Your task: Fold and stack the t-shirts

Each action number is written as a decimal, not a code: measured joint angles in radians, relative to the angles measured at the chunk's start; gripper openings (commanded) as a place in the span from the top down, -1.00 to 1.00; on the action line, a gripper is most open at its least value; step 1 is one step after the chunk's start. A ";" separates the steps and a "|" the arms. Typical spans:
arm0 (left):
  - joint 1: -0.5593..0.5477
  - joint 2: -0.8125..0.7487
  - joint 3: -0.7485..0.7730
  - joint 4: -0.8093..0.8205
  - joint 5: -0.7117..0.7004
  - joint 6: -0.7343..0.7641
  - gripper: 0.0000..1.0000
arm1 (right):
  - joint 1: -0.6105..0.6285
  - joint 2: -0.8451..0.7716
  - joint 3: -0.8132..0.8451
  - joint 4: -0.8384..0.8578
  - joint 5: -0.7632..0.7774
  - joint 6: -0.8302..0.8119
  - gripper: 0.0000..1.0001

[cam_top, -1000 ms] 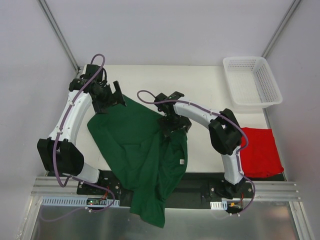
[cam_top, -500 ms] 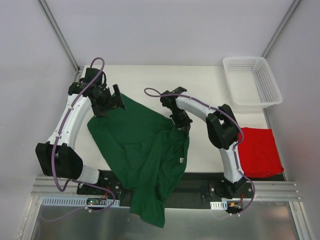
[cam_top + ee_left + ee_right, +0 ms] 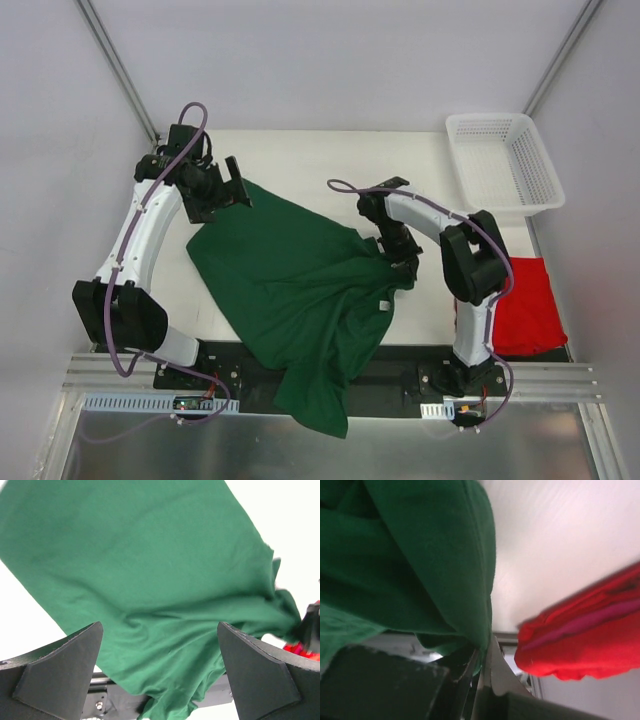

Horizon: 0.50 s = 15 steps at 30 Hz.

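Clamping green t-shirt (image 3: 300, 290), right hand (image 3: 400, 260); left hand (image 3: 235, 185) apart; long axis far-left to near edge.

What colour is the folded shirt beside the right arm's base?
The folded shirt is red; top external view.

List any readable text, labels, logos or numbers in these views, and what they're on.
No legible text in any view.
White tag on the green t-shirt: too small to read.
Small board on the front rail: any markings are too small to read.
Red t-shirt: no print visible.
Basket: no label visible.
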 measured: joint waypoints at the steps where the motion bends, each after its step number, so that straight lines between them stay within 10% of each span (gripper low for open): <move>1: 0.000 0.008 0.014 0.001 0.000 0.000 -0.99 | 0.004 -0.015 -0.026 -0.010 -0.003 0.002 0.96; 5: 0.000 0.056 0.074 0.001 -0.002 0.000 -0.98 | 0.022 -0.114 -0.038 -0.016 -0.051 0.009 0.74; 6: 0.000 0.071 0.090 0.002 -0.002 0.000 -0.99 | 0.026 -0.154 -0.038 -0.015 -0.084 0.013 -0.65; 7: 0.000 0.081 0.101 0.002 -0.001 0.000 -0.98 | 0.033 -0.198 -0.038 -0.015 -0.115 0.019 -0.91; 15: 0.000 0.211 0.230 0.001 0.051 -0.001 -0.99 | 0.088 -0.252 0.172 -0.058 -0.245 0.037 -0.92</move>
